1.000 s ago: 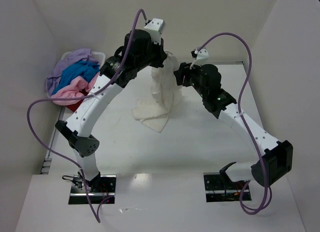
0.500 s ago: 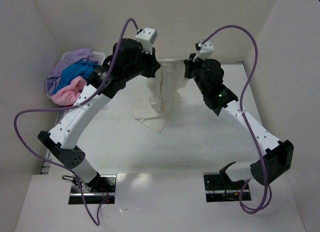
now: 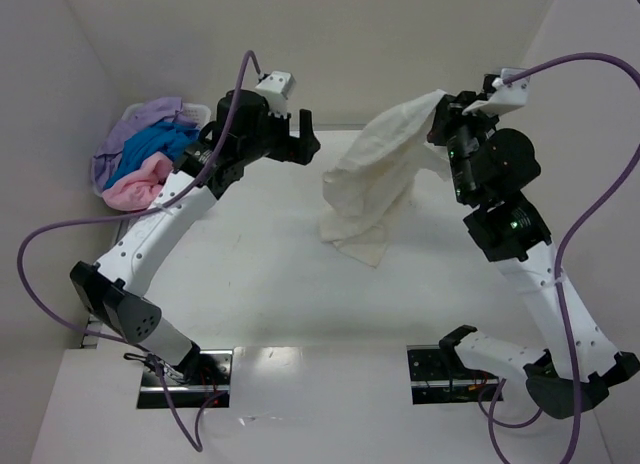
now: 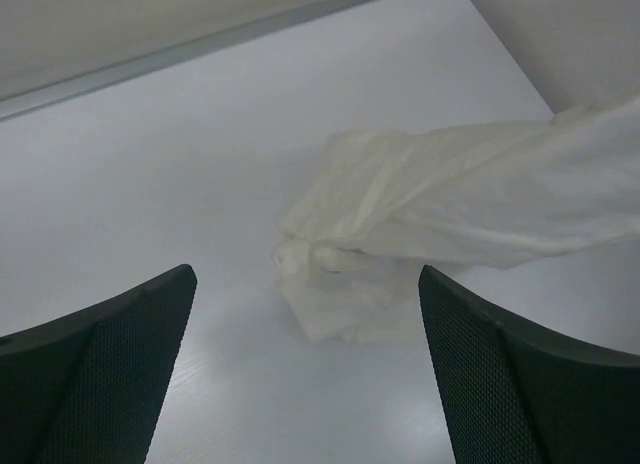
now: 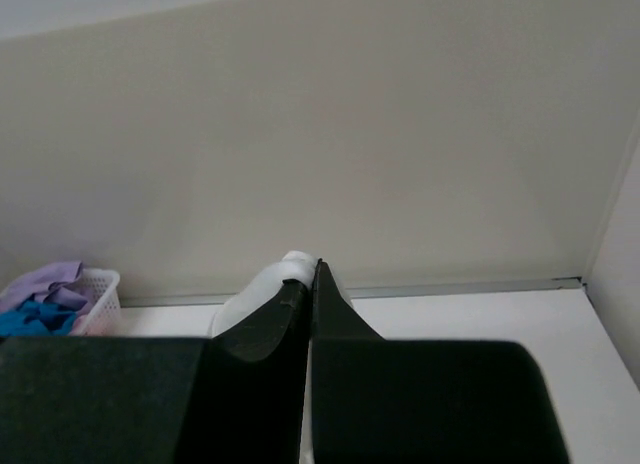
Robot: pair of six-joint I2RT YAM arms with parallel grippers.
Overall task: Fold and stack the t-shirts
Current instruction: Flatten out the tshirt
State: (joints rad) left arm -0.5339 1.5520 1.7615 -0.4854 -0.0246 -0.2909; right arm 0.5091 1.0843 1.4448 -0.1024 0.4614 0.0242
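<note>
1. White flat worktop (image 3: 250, 284): I see both arm bases bolted at its near edge.
2. Left fingers (image 4: 110, 374): two dark textured pads. They are held above the far middle of the worktop, spread wide apart with nothing between them. Through my left wrist camera they frame bare worktop, with the cream cloth beyond.
3. Right fingers (image 5: 312, 294): raised high over the far right of the worktop. They are pressed together, clamped on a pinch of cream cloth that shows as a pale fold at their tips.
4. Plain cream-white soft cloth t-shirt (image 3: 375, 179): its upper end hangs from the right fingers. It drapes down and leftward in a long slack fold. Its lower end lies crumpled on the worktop around the middle, slightly right of centre, well apart from the left fingers. It is unfolded, and I cannot make out sleeves or collar.
5. White plastic lattice basket (image 3: 203, 110): at the far left corner of the worktop against the wall, heaped with clothing.
6. Lilac cloth t-shirt (image 3: 140, 122): bunched at the top and far side of the heap, spilling over the left rim.
7. Bright blue cloth t-shirt (image 3: 155, 149): crumpled in the middle of the heap, touching the lilac one.
8. Pale pink cloth t-shirt (image 3: 140, 184): at the near side of the heap, just beside the left arm's white link.
</note>
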